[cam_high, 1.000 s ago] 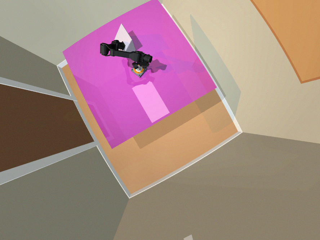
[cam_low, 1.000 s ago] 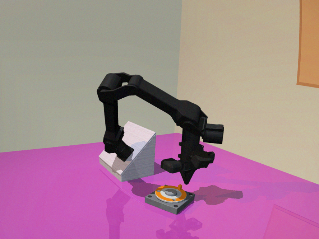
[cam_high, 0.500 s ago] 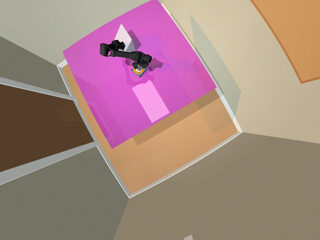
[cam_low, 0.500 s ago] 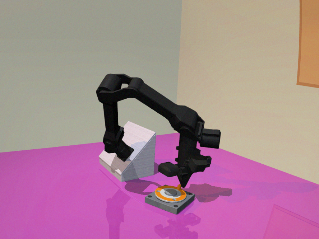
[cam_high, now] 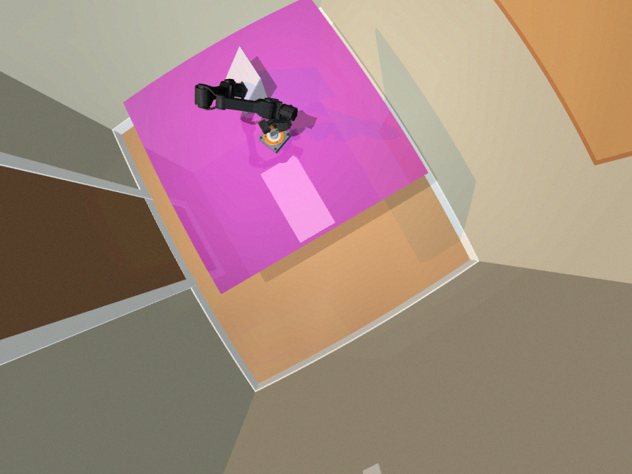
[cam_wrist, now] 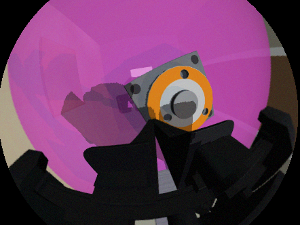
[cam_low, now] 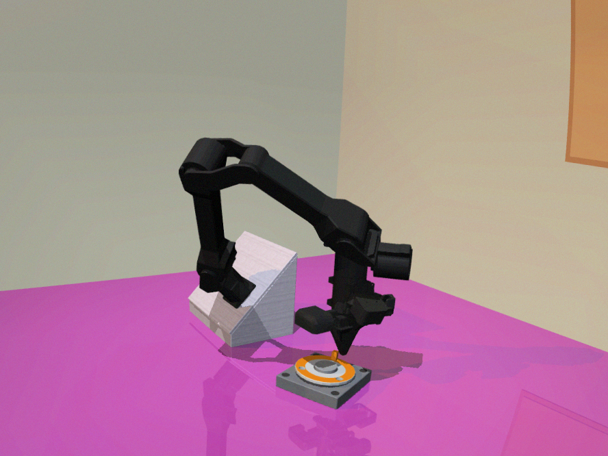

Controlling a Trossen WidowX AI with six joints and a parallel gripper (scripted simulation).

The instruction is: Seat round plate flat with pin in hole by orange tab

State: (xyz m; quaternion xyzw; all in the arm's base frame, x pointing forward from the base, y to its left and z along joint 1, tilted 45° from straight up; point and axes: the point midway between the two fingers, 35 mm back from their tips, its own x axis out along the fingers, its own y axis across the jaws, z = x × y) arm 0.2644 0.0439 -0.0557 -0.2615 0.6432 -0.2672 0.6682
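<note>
Black arm (cam_low: 274, 186) rose from a white wedge mount (cam_low: 260, 299), bent over at the elbow and dropped its wrist straight down. Gripper (cam_low: 344, 347) pointed downward, fingers pinched fully together into one tip, gripping nothing. Hung just over the far edge of the plate, tip right beside the tab; whether touching, could not tell.

Glossy magenta table (cam_low: 122, 368) carried everything, with a paler rectangle (cam_high: 297, 198) set in it toward one side. Stood within grey-green and beige walls; orange panel (cam_low: 589, 83) on the beige one. Orange floor (cam_high: 327, 306) seen from above beyond the table edge.

Grey square base (cam_low: 324, 385), holes at the corners, lay near the mount. Carried the round plate (cam_low: 324, 370): orange ring outside, pale grey inside, a few small holes through the orange. Sat on the grey post (cam_low: 322, 363) at the centre. Orange tab (cam_low: 335, 355) stood up at the far rim. Pin not made out; tilt too slight to judge.
</note>
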